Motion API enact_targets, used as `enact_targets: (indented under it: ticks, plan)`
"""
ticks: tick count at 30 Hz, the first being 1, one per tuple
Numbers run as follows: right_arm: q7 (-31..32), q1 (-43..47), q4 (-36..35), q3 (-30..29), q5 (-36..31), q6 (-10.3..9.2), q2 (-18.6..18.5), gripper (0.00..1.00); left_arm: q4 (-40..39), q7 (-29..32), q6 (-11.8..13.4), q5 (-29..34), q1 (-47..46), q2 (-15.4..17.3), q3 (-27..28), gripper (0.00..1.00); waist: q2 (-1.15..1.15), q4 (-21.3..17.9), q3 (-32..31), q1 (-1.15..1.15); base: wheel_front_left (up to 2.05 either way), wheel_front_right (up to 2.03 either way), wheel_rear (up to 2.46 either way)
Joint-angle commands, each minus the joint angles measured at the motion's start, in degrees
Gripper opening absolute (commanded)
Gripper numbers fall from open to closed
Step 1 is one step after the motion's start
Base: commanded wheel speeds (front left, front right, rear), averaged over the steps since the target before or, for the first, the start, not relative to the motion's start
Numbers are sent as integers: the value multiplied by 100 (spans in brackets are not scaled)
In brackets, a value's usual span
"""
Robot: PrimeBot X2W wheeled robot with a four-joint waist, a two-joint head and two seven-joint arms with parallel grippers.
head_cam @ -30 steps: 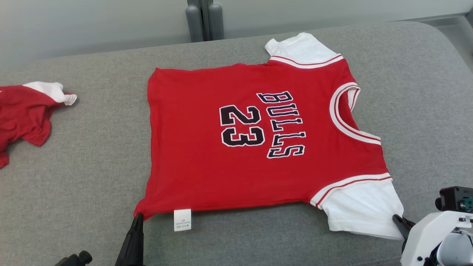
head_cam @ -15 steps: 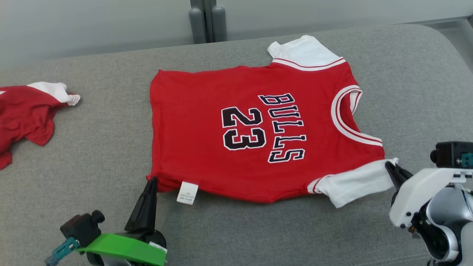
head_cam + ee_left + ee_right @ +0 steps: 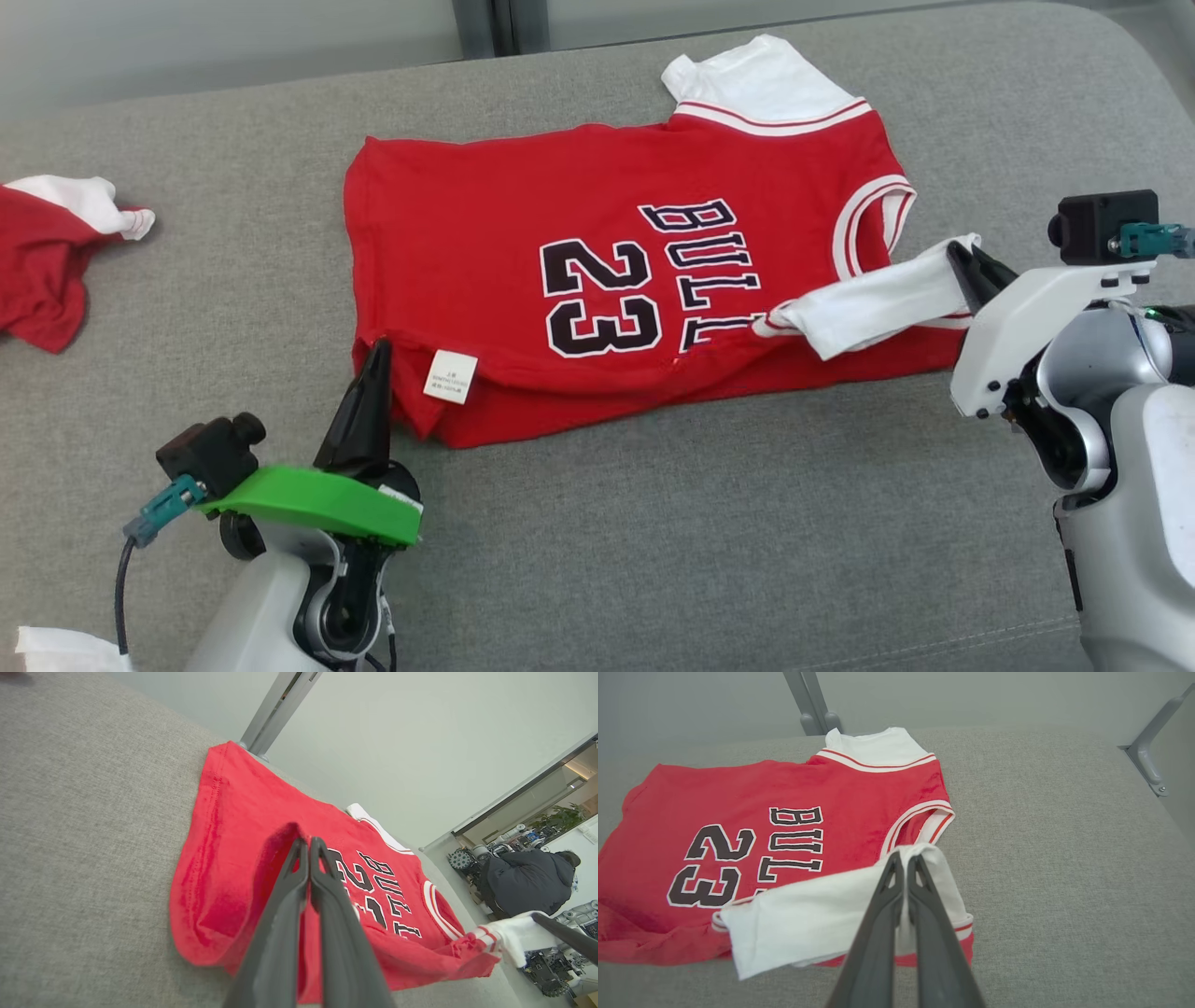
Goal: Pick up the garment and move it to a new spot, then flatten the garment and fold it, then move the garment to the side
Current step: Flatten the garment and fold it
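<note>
The garment (image 3: pixel 523 215) is a red jersey with white sleeves and black "BULLS 23" lettering, lying on the grey cushion. Its near edge is lifted and folding back over the lettering. My left gripper (image 3: pixel 381 347) is shut on the red hem corner beside the white label (image 3: pixel 451 376); the left wrist view shows the closed fingers (image 3: pixel 306 843) pinching red cloth (image 3: pixel 219 858). My right gripper (image 3: pixel 962 250) is shut on the near white sleeve (image 3: pixel 878 303), drawn across the chest. The right wrist view shows that sleeve (image 3: pixel 808 919) in its fingertips (image 3: pixel 905 856).
A second crumpled red and white garment (image 3: pixel 47 252) lies at the cushion's left edge. Grey metal posts (image 3: pixel 485 23) stand behind the cushion. The cushion (image 3: pixel 700 523) has bare room in front of and to the right of the jersey. A person (image 3: pixel 528 882) sits far off.
Both grippers have lifted the jersey's near edge and carried it away from me, folding the hem and near sleeve over the front. The camera has also shifted.
</note>
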Motion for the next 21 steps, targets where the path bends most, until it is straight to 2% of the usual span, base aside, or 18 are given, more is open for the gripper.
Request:
enact_targets:
  ticks: [1, 14, 20, 21]
  plan:
    - [-117, -154, 122, 38, -23, -4, -53, 0, 109, -24, -18, -19, -145, -23, 3, 0, 0, -29, 137, 0, 0, 0, 0]
    - [-635, -1117, 1055, 413, -61, -3, -171, 0, 754, -51, -18, 106, -986, -12, -47, 0, 0, 24, 574, 0, 0, 0, 0]
    - [-930, -1357, 1439, 466, -192, -3, -96, 0, 939, -53, -18, 223, -1178, -138, 191, 0, 0, 41, 642, 0, 0, 0, 0]
    - [-968, -1380, 1496, 473, -213, -3, -77, 55, 976, -50, -18, 268, -1191, -168, 248, 22, 0, 39, 643, 0, 0, 0, 0]
